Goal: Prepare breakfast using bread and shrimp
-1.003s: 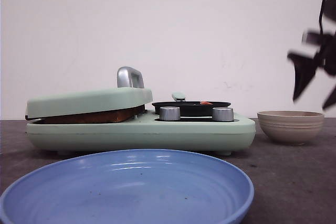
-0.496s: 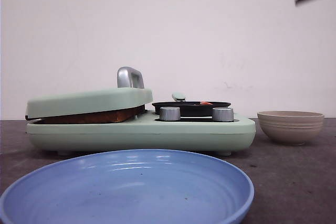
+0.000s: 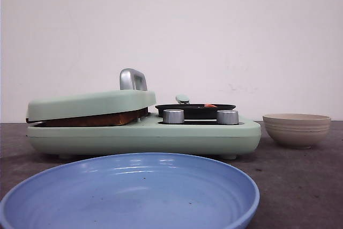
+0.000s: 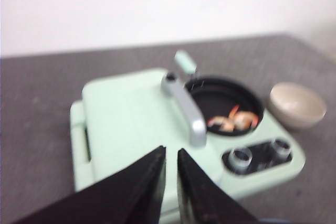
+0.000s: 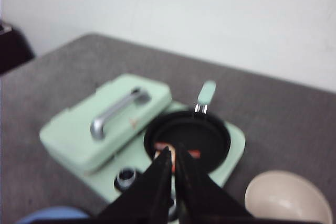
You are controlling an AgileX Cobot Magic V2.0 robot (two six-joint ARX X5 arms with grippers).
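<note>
The bread (image 3: 96,119) shows only as a brown crust edge under the closed mint-green lid (image 3: 91,103) of the breakfast maker; the wrist views hide it. The shrimp (image 4: 233,121) lie in the black round pan (image 4: 223,98) on the maker's right side; they also show in the front view (image 3: 210,105) and in the right wrist view (image 5: 191,153), partly behind the fingers. My left gripper (image 4: 170,153) hangs high above the lid, jaws nearly together and empty. My right gripper (image 5: 173,151) hangs high above the pan, jaws together and empty. Neither gripper shows in the front view.
A blue plate (image 3: 128,191) sits at the front of the table. A beige bowl (image 3: 296,130) stands right of the maker. Two silver knobs (image 3: 173,116) are on the maker's front, and a silver handle (image 3: 132,79) is on the lid.
The right arm has risen up and out of the front view. The dark bit of the left arm at the upper left corner has also left it. The objects have not moved.
</note>
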